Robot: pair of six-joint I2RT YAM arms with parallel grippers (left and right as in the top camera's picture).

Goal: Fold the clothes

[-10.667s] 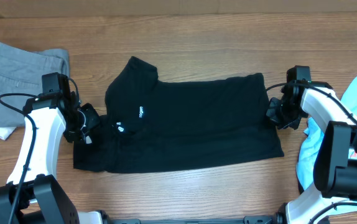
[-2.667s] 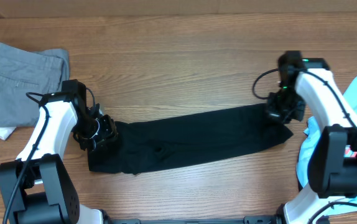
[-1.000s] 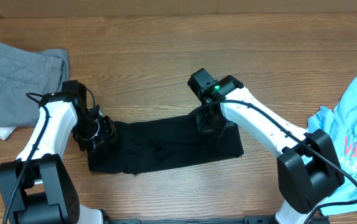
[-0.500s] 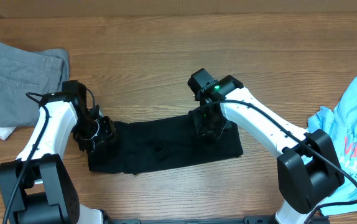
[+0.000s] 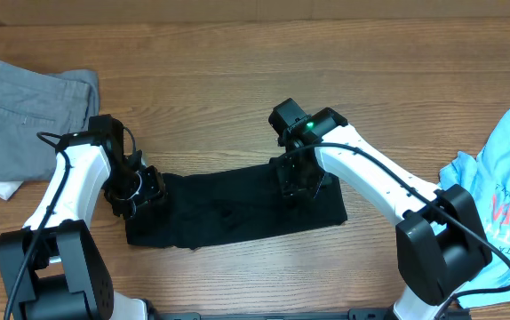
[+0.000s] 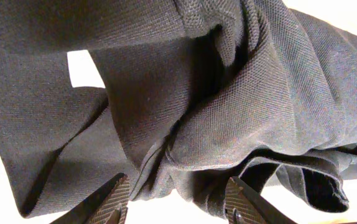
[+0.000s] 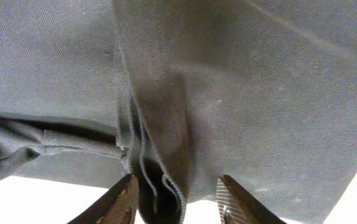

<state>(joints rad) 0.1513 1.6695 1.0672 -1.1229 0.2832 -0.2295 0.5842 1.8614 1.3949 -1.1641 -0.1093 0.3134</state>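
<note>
Step in hand, by judgement: crosswise fold of the black shirt [image 5: 228,209], already narrowed to a long strip near the front edge of the desk [image 5: 237,89], right end doubled back over the middle. Right pincer [image 5: 296,185] over that doubled end, jaws apart, nothing clamped; in the wrist view, only a stitched hem and a thick seam ridge between the fingers [image 7: 124,198]. Left pincer [image 5: 141,190] at the strip's left end, jaws parted around a bunched lump of cloth; cannot tell whether pinching it or merely resting on it. Next, probably: lift clear on the right without dragging the top layer, then carry the left end across to meet it, edges squared. Cloth: matte knit with a fine pique weave, soft and limp, creased into rolls at the left end, flatter and smoother at the right. Grey trousers [image 5: 24,116] folded at the far left corner; light blue T-shirt [image 5: 499,191] with red print heaped at the right edge, not yet folded.
</note>
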